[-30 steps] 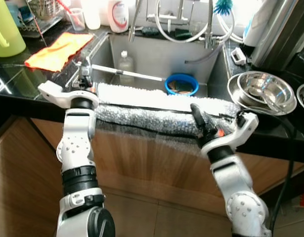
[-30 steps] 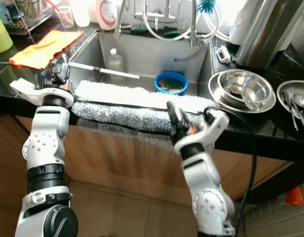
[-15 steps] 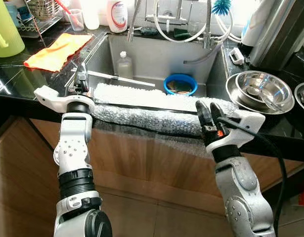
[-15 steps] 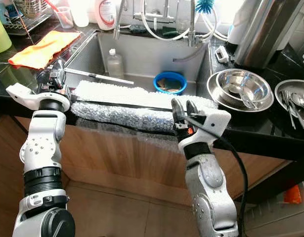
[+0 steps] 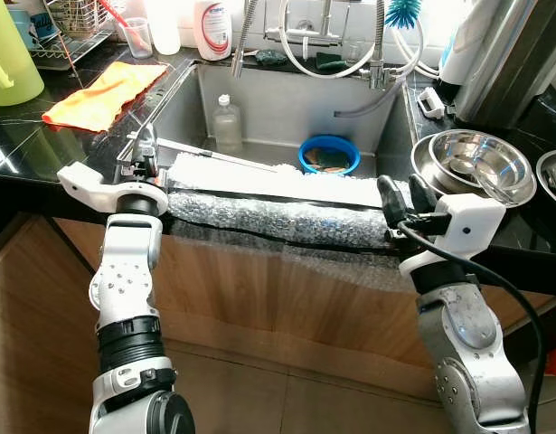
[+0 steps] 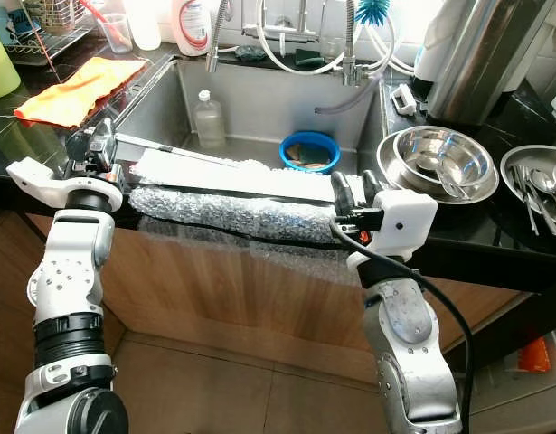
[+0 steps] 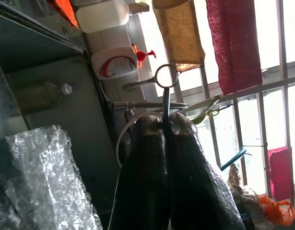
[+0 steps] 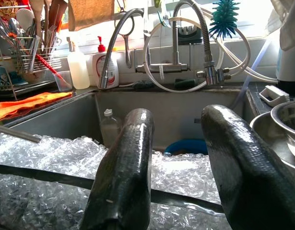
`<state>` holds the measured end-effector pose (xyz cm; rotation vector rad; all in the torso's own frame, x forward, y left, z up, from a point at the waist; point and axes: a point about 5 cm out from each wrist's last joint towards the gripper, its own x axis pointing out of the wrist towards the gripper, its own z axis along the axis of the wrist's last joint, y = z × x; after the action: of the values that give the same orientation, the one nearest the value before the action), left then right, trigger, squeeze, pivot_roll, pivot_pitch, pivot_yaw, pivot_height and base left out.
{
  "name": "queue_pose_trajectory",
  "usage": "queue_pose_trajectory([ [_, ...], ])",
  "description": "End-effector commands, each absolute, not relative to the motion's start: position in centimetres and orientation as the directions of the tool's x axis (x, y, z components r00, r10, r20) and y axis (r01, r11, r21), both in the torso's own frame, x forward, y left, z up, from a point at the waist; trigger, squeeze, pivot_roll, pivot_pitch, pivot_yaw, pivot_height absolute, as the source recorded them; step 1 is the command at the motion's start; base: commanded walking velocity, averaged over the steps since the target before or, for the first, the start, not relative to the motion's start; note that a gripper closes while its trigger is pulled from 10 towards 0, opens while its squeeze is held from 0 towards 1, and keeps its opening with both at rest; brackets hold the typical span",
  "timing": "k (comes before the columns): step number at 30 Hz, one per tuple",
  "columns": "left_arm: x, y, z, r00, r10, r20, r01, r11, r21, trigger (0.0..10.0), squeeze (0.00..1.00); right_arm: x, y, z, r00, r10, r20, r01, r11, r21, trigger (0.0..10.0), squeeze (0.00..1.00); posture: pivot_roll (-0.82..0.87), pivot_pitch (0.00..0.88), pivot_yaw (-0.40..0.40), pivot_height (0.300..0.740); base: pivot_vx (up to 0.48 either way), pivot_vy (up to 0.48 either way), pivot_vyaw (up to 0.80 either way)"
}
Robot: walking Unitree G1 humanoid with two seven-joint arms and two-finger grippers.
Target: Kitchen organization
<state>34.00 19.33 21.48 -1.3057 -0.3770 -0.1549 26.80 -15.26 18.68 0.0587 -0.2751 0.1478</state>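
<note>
Nearest, the right gripper [image 6: 356,194] stands at the right end of the bubble wrap sheet [image 6: 225,213], its two black fingers [image 8: 125,184] spread apart and pointing toward the sink [image 5: 287,104]. How far the sheet runs under that gripper is hidden by the fingers and the white wrist block. The left gripper [image 5: 147,147] sits at the sheet's opposite end with its fingers pressed together on a thin metal rod [image 5: 219,156] (the rod is seen in the left wrist view).

The sheet drapes over the front edge of the sink, its long axis running across from one gripper to the other along the black counter [image 5: 24,136]. It is clear and silvery, crinkled, with a dark band along its length; its far part inside the basin looks white and flat. From the left gripper the rod slants across toward the right gripper, lying over the sheet's far edge; where its tip ends is hard to make out.

Beyond the sheet, inside the basin, stand a small clear bottle [image 5: 227,122] and a blue bowl [image 5: 329,154]. Just right of the right gripper nested steel bowls [image 5: 474,165] rest on the counter. Beyond the left gripper lies an orange cloth [image 5: 106,90], with a yellow-green jug [image 5: 11,59] cut off by the frame edge.
</note>
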Motion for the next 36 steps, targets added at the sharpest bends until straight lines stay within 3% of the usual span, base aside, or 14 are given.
queue_pose_trajectory([
  [1,33.7,19.3,22.1,0.923,0.082,0.376,0.335,0.307,-0.891,10.0,0.00,26.6,-15.3,19.1,0.944,0.135,0.300,-0.149,0.989,0.023,10.0,0.00,-0.07,0.064,-0.008,0.740,0.000,0.000,0.00],
  [9,33.9,19.2,22.3,0.919,0.093,0.384,0.349,0.262,-0.900,10.0,0.00,26.8,-15.1,19.5,0.939,0.139,0.314,-0.152,0.988,0.017,10.0,0.00,-0.07,0.060,-0.012,0.740,0.000,0.000,0.00],
  [23,33.8,19.5,21.7,0.933,0.087,0.349,0.314,0.274,-0.909,10.0,0.00,26.9,-14.5,19.3,0.941,0.141,0.307,-0.161,0.986,0.040,10.0,0.00,-0.07,0.062,-0.016,0.740,0.000,0.000,0.00],
  [36,33.7,18.7,21.5,0.937,0.062,0.343,0.317,0.258,-0.913,10.0,0.00,27.0,-14.1,19.1,0.943,0.132,0.306,-0.145,0.989,0.022,10.0,0.00,-0.07,0.061,-0.015,0.740,0.000,0.436,-0.14],
])
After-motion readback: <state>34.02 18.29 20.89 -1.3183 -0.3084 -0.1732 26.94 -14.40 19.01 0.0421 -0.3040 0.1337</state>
